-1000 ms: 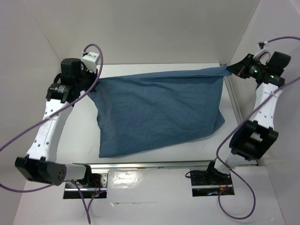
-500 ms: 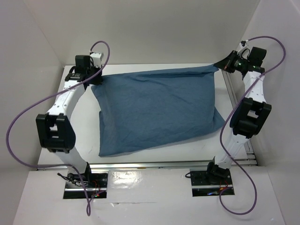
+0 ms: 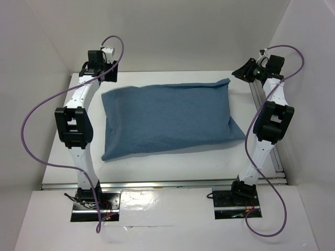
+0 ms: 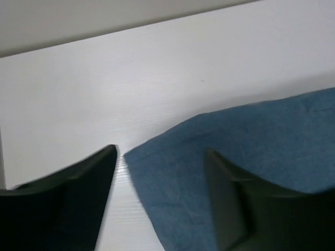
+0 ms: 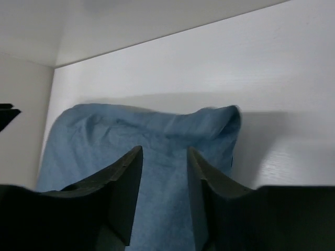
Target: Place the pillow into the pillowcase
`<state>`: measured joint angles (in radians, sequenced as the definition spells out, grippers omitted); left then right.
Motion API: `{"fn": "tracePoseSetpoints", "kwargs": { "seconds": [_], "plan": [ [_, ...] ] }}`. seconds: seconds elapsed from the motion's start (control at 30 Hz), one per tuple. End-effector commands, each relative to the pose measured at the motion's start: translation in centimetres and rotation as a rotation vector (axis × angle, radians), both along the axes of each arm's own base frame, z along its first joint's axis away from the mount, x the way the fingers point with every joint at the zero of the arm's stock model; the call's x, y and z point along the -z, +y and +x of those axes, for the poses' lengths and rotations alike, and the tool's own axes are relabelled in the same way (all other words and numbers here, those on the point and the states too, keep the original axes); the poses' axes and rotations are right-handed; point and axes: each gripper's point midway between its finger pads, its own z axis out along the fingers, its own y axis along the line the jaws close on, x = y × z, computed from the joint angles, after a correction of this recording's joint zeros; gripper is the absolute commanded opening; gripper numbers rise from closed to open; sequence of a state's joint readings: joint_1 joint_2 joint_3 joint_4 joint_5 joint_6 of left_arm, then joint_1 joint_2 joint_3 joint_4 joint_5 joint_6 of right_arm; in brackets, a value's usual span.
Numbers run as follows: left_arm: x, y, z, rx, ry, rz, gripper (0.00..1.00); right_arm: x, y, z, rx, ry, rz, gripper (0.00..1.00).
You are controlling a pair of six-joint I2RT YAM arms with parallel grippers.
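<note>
The pillowcase (image 3: 167, 120) lies flat on the white worktop (image 3: 157, 167), between the two grippers and a little nearer the arm bases than either of them. It is low, with no full, rounded bulge. Dusty-blue cloth covers it on every side that shows, so anything inside it is hidden.

The left gripper (image 3: 109, 77) hangs by the pillowcase's far left corner with its fingers spread and nothing pinched between them. In the left wrist view, that blue corner (image 4: 251, 157) lies on the worktop (image 4: 78, 94) below the left gripper (image 4: 161, 157). The tip of the corner sits in the gap near one dark finger (image 4: 94, 178), and the rest of the cloth runs under and past the other.

The right gripper (image 3: 238, 72) is by the far right corner, also parted and holding nothing. In its own view, the right gripper (image 5: 164, 151) looks down on the cloth (image 5: 131, 141). The bunched corner stands up just beyond its fingers (image 5: 123, 183) and slightly to one side, apart from them.

Purple cables (image 3: 31, 120) loop off both arms.
</note>
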<state>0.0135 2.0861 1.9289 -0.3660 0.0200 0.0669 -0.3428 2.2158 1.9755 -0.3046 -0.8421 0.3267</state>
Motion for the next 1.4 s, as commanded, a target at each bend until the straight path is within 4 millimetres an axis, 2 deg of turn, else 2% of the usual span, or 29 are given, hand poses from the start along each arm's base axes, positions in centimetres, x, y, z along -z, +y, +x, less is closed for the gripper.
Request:
{"fn": "tracePoseSetpoints", "kwargs": {
  "seconds": [0.0, 0.03, 0.07, 0.1, 0.13, 0.17, 0.2, 0.23, 0.27, 0.37, 0.4, 0.43, 0.47, 0.5, 0.57, 0.6, 0.63, 0.67, 0.73, 0.77, 0.8, 0.83, 0.9, 0.93, 0.97, 1.03, 1.07, 1.13, 1.37],
  "plan": [
    [-3.4, 2.4, 0.9, -0.085, -0.092, 0.072, 0.87, -3.4, -1.7, 1.5, 0.053, -0.111, -0.090, 0.48],
    [-3.0, 2.6, 0.8, -0.098, -0.081, 0.080, 0.93, -3.8, -1.9, 1.4, 0.058, -0.126, -0.111, 0.49],
    [-3.6, 2.8, 0.6, -0.108, -0.092, 0.086, 0.98, -3.9, -2.0, 1.2, 0.060, -0.122, -0.132, 0.51],
    [-3.6, 3.5, 0.6, -0.120, -0.091, 0.086, 1.00, -3.8, -2.2, 1.2, 0.065, -0.124, -0.143, 0.53],
    [-4.4, 3.5, 0.4, -0.120, -0.099, 0.086, 1.00, -4.6, -2.1, 1.1, 0.063, -0.143, -0.157, 0.55],
    [-4.2, 4.2, 0.0, -0.138, -0.079, 0.077, 1.00, -4.8, -2.1, 0.8, 0.059, -0.149, -0.166, 0.58],
    [-4.4, 4.7, -0.1, -0.139, -0.074, 0.069, 1.00, -5.9, -2.5, 0.7, 0.076, -0.176, -0.207, 0.60],
    [-5.3, 4.3, -0.1, -0.127, -0.084, 0.046, 1.00, -5.9, -2.4, 0.4, 0.069, -0.176, -0.220, 0.61],
    [-6.1, 4.5, -0.8, -0.128, -0.077, 0.026, 1.00, -6.9, -2.4, -0.1, 0.055, -0.206, -0.262, 0.63],
    [-7.6, 3.8, -2.0, -0.081, -0.072, -0.009, 1.00, -7.8, -2.6, -1.0, 0.039, -0.226, -0.340, 0.65],
    [-7.6, 3.4, -3.0, -0.066, -0.036, -0.020, 1.00, -8.2, -2.2, -1.8, 0.007, -0.230, -0.398, 0.67],
    [-8.6, 2.6, -3.7, -0.031, -0.038, -0.042, 1.00, -8.6, -1.4, -2.2, -0.021, -0.234, -0.420, 0.67],
    [-8.8, 2.2, -4.3, -0.013, -0.023, -0.055, 1.00, -7.9, -1.2, -3.2, -0.054, -0.205, -0.449, 0.69],
    [-9.0, 1.7, -5.1, 0.021, -0.008, -0.057, 1.00, -8.3, -0.4, -4.0, -0.075, -0.198, -0.468, 0.76],
    [-8.8, -0.3, -7.8, 0.127, 0.043, -0.095, 1.00, -8.0, 1.3, -6.0, -0.136, -0.164, -0.486, 0.83],
    [-8.7, -0.9, -8.7, 0.157, 0.056, -0.109, 1.00, -7.6, 1.6, -6.9, -0.145, -0.145, -0.485, 0.85],
    [-7.1, -1.9, -10.1, 0.196, 0.104, -0.148, 1.00, -7.2, 1.6, -7.5, -0.141, -0.127, -0.486, 0.85],
    [-8.2, -1.9, -11.6, 0.209, 0.084, -0.163, 1.00, -4.7, 1.8, -8.9, -0.152, -0.059, -0.475, 0.85],
    [-7.7, -2.6, -13.5, 0.245, 0.098, -0.205, 1.00, -4.5, 1.8, -10.7, -0.137, -0.047, -0.503, 0.86],
    [-5.4, -2.9, -14.8, 0.247, 0.157, -0.224, 1.00, -1.8, 1.9, -12.1, -0.148, 0.012, -0.499, 0.86],
    [-5.8, -3.1, -15.7, 0.255, 0.142, -0.227, 1.00, -1.5, 1.9, -12.4, -0.138, 0.001, -0.511, 0.86],
    [-4.1, -3.7, -16.8, 0.271, 0.178, -0.252, 1.00, -0.7, 2.1, -14.0, -0.133, 0.020, -0.516, 0.86],
    [-2.9, -3.9, -17.9, 0.292, 0.203, -0.250, 1.00, -0.1, 2.0, -15.1, -0.123, 0.018, -0.517, 0.86],
    [-2.9, -4.1, -18.4, 0.301, 0.198, -0.255, 1.00, -1.1, 1.3, -15.5, -0.087, -0.018, -0.544, 0.86],
    [-1.7, -4.2, -19.0, 0.299, 0.218, -0.261, 1.00, 0.4, 1.0, -16.4, -0.076, 0.011, -0.542, 0.86],
    [-1.2, -4.3, -19.3, 0.306, 0.216, -0.267, 1.00, -0.1, 0.6, -16.8, -0.045, -0.017, -0.555, 0.86],
    [-0.5, -4.4, -19.8, 0.304, 0.232, -0.271, 1.00, 1.1, 0.6, -17.3, -0.046, 0.013, -0.551, 0.86],
    [-0.2, -4.4, -19.9, 0.297, 0.237, -0.279, 1.00, 0.7, 0.6, -17.2, -0.033, -0.005, -0.551, 0.86],
    [-0.3, -4.1, -19.7, 0.283, 0.228, -0.285, 1.00, 0.3, 0.5, -16.9, -0.020, -0.019, -0.527, 0.86]
  ]
}}
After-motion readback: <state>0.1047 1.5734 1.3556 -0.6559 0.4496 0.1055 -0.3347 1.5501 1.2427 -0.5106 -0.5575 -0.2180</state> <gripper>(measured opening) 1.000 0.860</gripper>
